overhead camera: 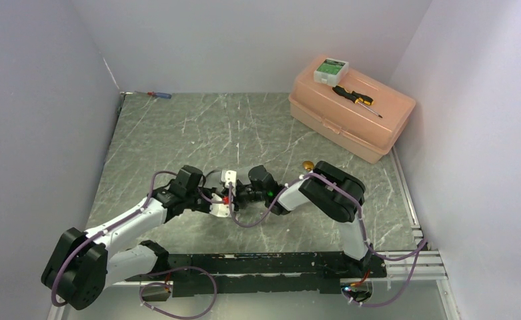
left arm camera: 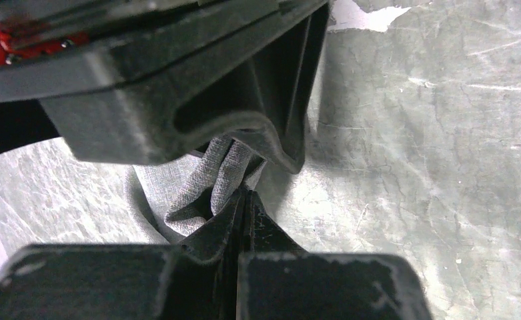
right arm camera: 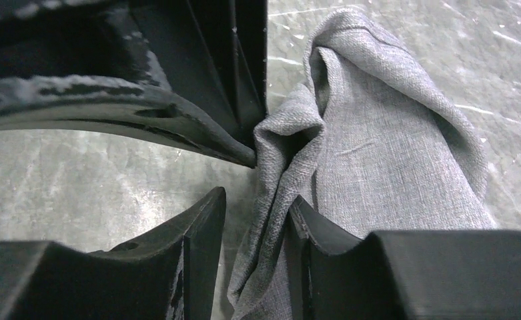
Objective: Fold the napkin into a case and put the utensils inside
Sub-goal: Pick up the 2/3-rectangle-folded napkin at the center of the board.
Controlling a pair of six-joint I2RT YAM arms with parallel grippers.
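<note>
The grey napkin (right arm camera: 377,147) lies bunched on the marbled table, pulled up into a ridge between both grippers. My left gripper (left arm camera: 247,193) is shut on a fold of the napkin (left arm camera: 204,183). Facing it tip to tip, my right gripper (right arm camera: 257,210) stands open, and a loose fold of cloth hangs between its parted fingers (right arm camera: 204,223). In the top view the two grippers meet at mid-table, left gripper (overhead camera: 225,198) and right gripper (overhead camera: 242,195), and they hide the napkin. A gold-bronze spoon bowl (overhead camera: 307,165) peeks out behind the right arm. The white spoon is out of view.
A peach plastic toolbox (overhead camera: 351,110) stands at the back right, with a white-and-green box (overhead camera: 331,69) and a black-and-yellow screwdriver (overhead camera: 356,99) on its lid. A red-and-blue screwdriver (overhead camera: 159,95) lies at the back left edge. Walls close in three sides.
</note>
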